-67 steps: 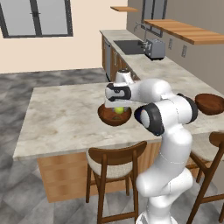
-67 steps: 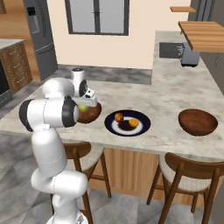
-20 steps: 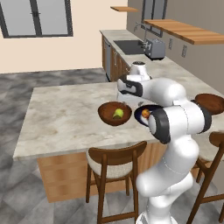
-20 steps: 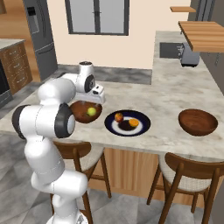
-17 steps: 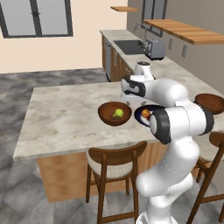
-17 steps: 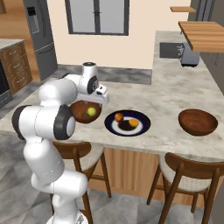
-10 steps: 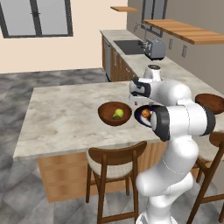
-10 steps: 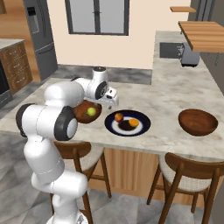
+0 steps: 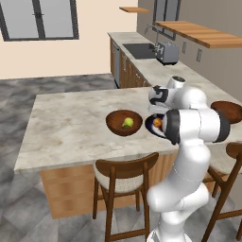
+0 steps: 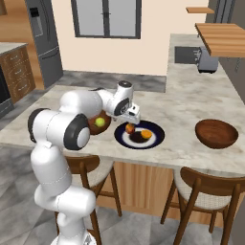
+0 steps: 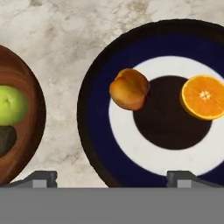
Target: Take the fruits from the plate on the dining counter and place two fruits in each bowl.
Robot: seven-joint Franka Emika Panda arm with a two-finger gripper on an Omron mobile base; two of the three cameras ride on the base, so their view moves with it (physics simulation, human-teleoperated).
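Note:
My gripper hangs open over the near-left rim of the navy plate, nothing between its fingertips. On the plate lie a red fruit and an orange one. Left of the plate, a brown wooden bowl holds a yellow-green fruit and a dark one. In the right base view the gripper is above the plate, over the red fruit. The other bowl stands empty further right on the dining counter.
Wooden chairs stand along the counter's front edge. Behind it runs a worktop with a sink and a toaster. The left part of the counter is bare marble.
The hand has swung right from above the filled bowl to the plate's rim, having let go of the yellow-green fruit. That fruit now lies in the bowl; the fruits on the plate have not moved.

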